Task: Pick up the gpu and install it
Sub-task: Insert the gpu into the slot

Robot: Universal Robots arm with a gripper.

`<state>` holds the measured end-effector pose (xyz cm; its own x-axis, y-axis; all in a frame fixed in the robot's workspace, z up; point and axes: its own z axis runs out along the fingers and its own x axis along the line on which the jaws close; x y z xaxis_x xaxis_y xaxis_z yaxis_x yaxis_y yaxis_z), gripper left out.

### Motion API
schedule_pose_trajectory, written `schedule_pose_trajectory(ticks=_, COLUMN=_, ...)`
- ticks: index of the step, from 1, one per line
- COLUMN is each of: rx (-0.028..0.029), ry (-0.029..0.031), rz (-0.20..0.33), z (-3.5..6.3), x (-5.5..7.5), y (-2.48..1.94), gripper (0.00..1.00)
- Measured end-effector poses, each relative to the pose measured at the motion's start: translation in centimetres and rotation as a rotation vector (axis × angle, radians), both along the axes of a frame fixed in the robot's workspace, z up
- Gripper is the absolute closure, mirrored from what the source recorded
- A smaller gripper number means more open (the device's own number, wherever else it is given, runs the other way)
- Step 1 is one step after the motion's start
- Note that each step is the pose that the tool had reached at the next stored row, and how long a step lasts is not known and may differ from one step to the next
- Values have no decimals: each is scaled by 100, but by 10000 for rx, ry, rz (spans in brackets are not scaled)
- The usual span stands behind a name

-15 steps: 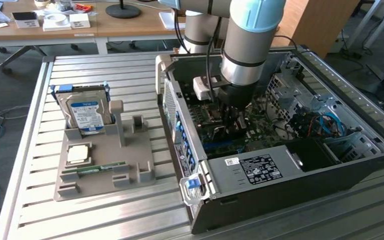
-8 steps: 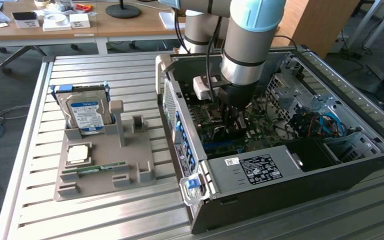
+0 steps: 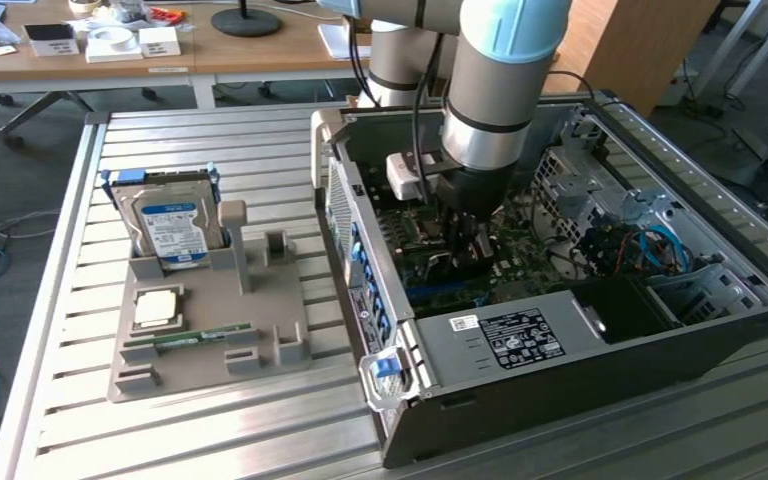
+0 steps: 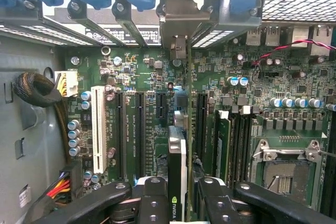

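- As the arm is lowered into the open computer case [image 3: 598, 385], the jaws are seen clenched on the gpu [image 4: 177, 153].
- The gpu is held upright, edge-on, over the motherboard [image 4: 294, 77], among its long black slots, with the silvery bracket [image 4: 178, 22] at the rear wall.
- Whether the card is seated cannot be told.
- A hard drive [image 3: 171, 228] stands outside, on the table [image 3: 224, 445].

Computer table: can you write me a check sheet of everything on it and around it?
Surface: slatted metal table, carrying an open computer case.
Job's things: graphics card on edge over the motherboard slots inside the case.
Clutter: grey holder with hard drive and memory stick.
Grippers: gripper shut on the graphics card.
Cables: blue cables and a black bundle inside the case.
Surroundings: wooden desk beyond the table, with small boxes.
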<state>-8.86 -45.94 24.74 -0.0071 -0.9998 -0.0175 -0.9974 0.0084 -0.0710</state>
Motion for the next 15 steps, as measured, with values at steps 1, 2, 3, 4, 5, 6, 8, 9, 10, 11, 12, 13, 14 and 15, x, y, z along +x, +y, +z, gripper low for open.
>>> schedule_pose_trajectory(ticks=1, rx=-1, ry=0, rz=0, z=0, x=0, y=0, gripper=73)
schedule_pose_trajectory(ticks=2, rx=-1, ry=0, rz=0, z=0, x=0, y=0, gripper=73)
schedule_pose_trajectory(ticks=3, rx=0, ry=0, rz=0, z=0, x=0, y=0, gripper=73)
schedule_pose_trajectory(ticks=4, rx=1, ry=0, rz=0, z=-1, x=0, y=0, gripper=73)
schedule_pose_trajectory(ticks=5, rx=1, ry=-1, rz=0, z=-4, x=0, y=0, gripper=73)
schedule_pose_trajectory(ticks=6, rx=1, ry=-1, rz=0, z=-7, x=0, y=0, gripper=73)
schedule_pose_trajectory(ticks=8, rx=-2, ry=0, rz=0, z=-12, x=-2, y=0, gripper=73)
schedule_pose_trajectory(ticks=9, rx=-3, ry=1, rz=0, z=-13, x=-3, y=0, gripper=73)
schedule_pose_trajectory(ticks=10, rx=-3, ry=1, rz=0, z=-14, x=-3, y=0, gripper=73)
schedule_pose_trajectory(ticks=11, rx=-2, ry=1, rz=1, z=-15, x=-3, y=0, gripper=73)
schedule_pose_trajectory(ticks=12, rx=-1, ry=0, rz=1, z=-15, x=-3, y=0, gripper=73)
schedule_pose_trajectory(ticks=13, rx=0, ry=-1, rz=0, z=-15, x=-3, y=0, gripper=73)
schedule_pose_trajectory(ticks=14, rx=0, ry=-1, rz=0, z=-16, x=-3, y=0, gripper=73)
schedule_pose_trajectory(ticks=15, rx=0, ry=0, rz=0, z=-15, x=-3, y=0, gripper=73)
